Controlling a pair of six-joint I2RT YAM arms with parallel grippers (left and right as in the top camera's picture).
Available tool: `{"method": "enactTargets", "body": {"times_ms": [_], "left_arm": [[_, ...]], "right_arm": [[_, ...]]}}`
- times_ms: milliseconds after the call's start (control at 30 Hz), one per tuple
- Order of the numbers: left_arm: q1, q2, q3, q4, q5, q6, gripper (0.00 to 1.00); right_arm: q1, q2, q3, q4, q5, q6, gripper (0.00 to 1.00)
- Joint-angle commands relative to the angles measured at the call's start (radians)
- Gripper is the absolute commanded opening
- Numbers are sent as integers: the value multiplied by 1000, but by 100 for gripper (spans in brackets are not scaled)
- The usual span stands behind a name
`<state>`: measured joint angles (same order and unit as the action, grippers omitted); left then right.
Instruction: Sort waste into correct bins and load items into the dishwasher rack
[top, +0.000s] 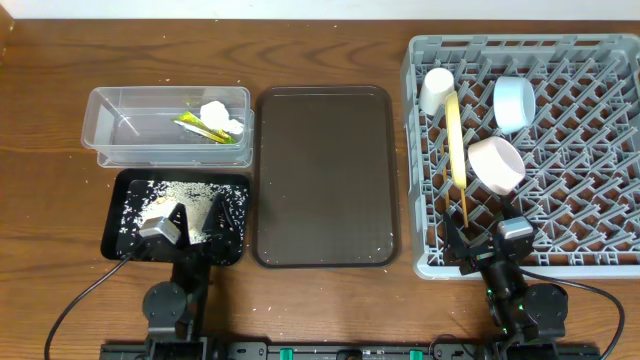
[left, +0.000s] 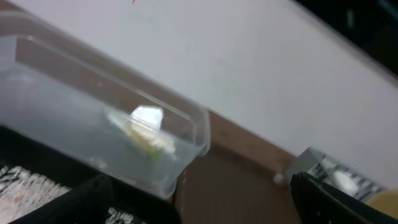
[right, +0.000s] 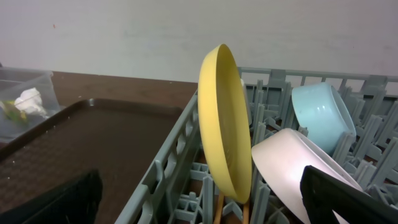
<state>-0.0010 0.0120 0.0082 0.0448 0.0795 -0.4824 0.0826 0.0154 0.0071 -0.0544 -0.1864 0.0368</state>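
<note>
The grey dishwasher rack (top: 590, 150) holds a white cup (top: 437, 90), a yellow plate (top: 455, 140) on edge, a light blue bowl (top: 515, 103), a white bowl (top: 497, 165) and chopsticks (top: 464, 205). A crumpled tissue (top: 222, 115) and a yellow-green wrapper (top: 195, 125) lie in the clear tub (top: 120, 130). Rice-like crumbs (top: 150, 195) are scattered in the black tray (top: 118, 238). My left gripper (top: 198, 212) hangs open and empty over that tray. My right gripper (top: 475, 245) is open and empty at the rack's front left corner, facing the yellow plate (right: 224, 124) and white bowl (right: 292, 168).
A large dark brown serving tray (top: 325, 175) lies between the bins and the rack, with nothing on it. The wooden table (top: 40, 200) reaches to the left of the bins. The clear tub (left: 93, 118) is ahead of the left wrist camera.
</note>
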Motion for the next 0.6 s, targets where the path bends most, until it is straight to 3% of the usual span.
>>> {"method": "enactTargets", "body": {"times_ms": [0, 200, 567], "left_arm": [[4, -11, -4, -55, 10, 117, 94], [5, -10, -4, -111, 2, 380, 94], [5, -8, -4, -111, 2, 396, 94]], "right_arm": [[3, -2, -2, -3, -5, -8, 99], [3, -2, -2, -3, -5, -8, 99], [3, -2, -2, -3, -5, -8, 99]]}}
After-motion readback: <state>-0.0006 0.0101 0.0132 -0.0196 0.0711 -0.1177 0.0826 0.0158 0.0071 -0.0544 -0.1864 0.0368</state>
